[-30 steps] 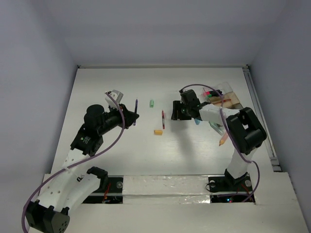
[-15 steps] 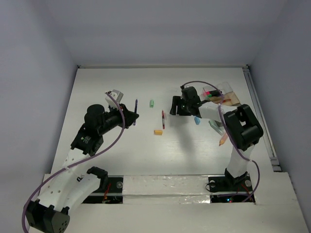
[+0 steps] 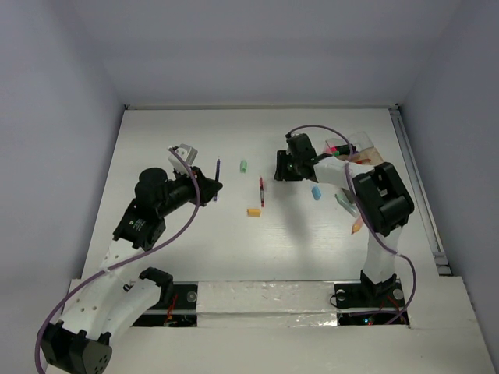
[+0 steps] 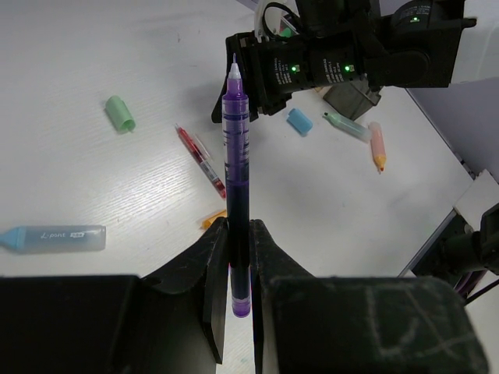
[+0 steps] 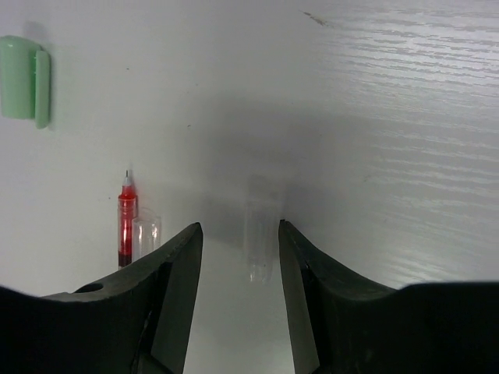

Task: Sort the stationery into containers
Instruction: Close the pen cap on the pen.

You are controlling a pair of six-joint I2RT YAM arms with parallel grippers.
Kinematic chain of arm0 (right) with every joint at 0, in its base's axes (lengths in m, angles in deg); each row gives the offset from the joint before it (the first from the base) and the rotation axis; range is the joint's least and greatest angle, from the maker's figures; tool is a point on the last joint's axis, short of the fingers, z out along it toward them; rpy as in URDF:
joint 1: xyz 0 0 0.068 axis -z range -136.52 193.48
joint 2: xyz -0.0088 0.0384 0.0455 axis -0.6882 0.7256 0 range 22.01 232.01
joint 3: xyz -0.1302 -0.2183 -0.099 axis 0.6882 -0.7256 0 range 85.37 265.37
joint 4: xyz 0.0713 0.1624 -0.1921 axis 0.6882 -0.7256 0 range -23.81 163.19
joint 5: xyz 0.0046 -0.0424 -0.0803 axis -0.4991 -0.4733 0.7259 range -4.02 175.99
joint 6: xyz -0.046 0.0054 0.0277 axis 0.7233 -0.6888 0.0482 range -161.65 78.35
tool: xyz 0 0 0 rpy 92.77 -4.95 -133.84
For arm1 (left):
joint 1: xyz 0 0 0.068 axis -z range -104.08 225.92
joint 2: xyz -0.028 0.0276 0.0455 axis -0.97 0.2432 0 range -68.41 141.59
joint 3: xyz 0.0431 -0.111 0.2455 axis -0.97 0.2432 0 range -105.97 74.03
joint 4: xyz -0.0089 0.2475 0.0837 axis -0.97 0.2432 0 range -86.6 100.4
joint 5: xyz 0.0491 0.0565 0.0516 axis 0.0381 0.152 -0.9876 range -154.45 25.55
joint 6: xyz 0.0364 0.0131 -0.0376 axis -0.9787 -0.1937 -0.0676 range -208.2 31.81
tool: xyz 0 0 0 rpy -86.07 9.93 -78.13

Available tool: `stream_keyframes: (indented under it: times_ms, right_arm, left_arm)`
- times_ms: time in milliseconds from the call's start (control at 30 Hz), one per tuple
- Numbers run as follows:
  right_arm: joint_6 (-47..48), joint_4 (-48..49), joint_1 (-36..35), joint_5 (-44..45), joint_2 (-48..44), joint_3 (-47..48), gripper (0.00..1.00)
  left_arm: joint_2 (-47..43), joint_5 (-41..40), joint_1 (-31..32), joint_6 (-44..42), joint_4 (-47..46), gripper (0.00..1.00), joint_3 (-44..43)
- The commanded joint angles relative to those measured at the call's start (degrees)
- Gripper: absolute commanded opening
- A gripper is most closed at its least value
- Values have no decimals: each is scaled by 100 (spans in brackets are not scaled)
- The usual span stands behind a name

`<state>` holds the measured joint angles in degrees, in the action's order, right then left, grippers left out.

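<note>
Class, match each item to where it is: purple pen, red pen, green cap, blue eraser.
Items: 1 purple pen; 2 red pen; 3 green cap; 4 blue eraser.
Places: A beside the right arm; B next to the orange eraser; C clamped in the left claw; D loose, farthest back on the table of these.
Pairs: 1-C, 2-B, 3-D, 4-A.

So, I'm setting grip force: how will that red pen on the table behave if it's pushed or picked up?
The red pen looks slim and round, lying flat on the smooth table, so a sideways push would probably roll it. Its plastic barrel likely stays stiff and feels light when lifted.
</note>
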<state>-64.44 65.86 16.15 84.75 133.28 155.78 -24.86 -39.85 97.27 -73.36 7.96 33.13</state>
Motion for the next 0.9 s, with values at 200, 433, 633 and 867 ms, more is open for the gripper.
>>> stream_keyframes:
  times_ms: [200, 433, 633, 867]
  right_arm:
    - [652, -1225, -8, 695, 220, 569, 42]
    - [916, -1789, -281, 905, 738, 1211, 42]
    - [907, -1973, -334, 1072, 941, 1396, 42]
    - [1004, -2281, -448, 1187, 1292, 1704, 37]
  left_arm:
    - [-136, 10, -25, -68, -139, 0, -155]
    - [-154, 1, -25, -68, -139, 0, -146]
    - [-180, -8, -25, -68, -131, 0, -146]
    - [-207, -17, -25, -68, -139, 0, -146]
